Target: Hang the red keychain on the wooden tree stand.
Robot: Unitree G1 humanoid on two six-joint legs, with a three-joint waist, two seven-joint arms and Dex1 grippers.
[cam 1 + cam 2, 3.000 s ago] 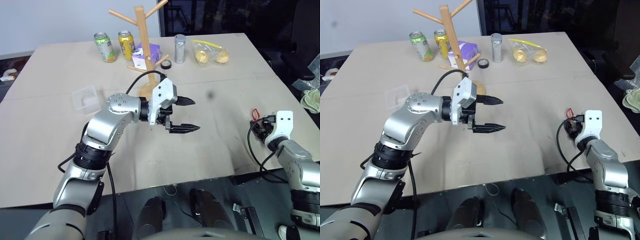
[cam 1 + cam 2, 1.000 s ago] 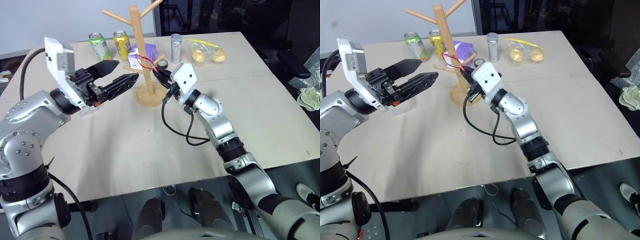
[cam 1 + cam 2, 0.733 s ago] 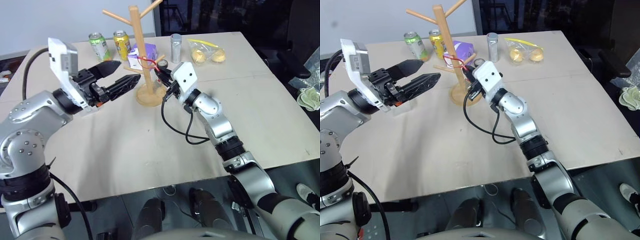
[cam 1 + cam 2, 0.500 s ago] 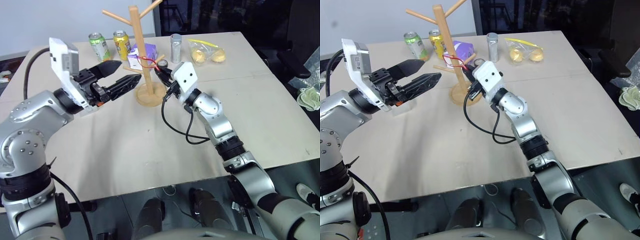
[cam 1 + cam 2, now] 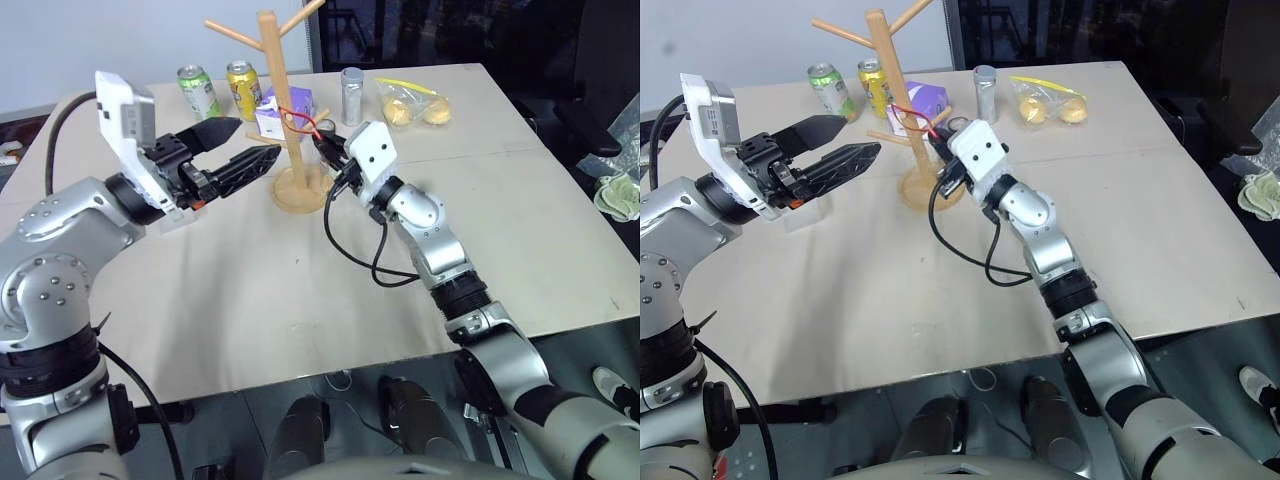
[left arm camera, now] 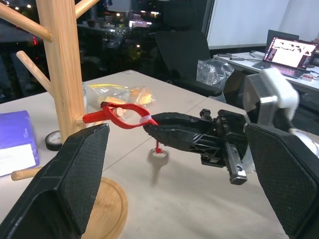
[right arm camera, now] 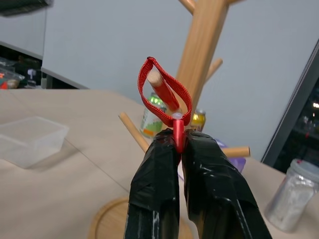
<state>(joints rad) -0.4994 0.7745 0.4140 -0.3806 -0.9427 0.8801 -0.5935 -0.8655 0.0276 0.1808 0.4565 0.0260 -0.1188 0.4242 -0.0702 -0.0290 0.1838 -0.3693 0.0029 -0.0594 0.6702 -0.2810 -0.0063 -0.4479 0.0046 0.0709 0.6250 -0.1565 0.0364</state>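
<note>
L gripper (image 5: 238, 145) hangs to the left of the wooden tree stand (image 5: 276, 80), fingers spread, empty (not involved). R gripper (image 7: 178, 149) is pinched tight on the red keychain (image 7: 164, 94), whose loop is around the tip of a peg (image 7: 160, 92), key dangling below. Peg axis points up toward the R gripper, so slide the loop down toward the trunk before letting go

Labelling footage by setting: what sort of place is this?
Probably an office or lab: a plain work table, an open laptop on a desk, and a black office chair.
</note>
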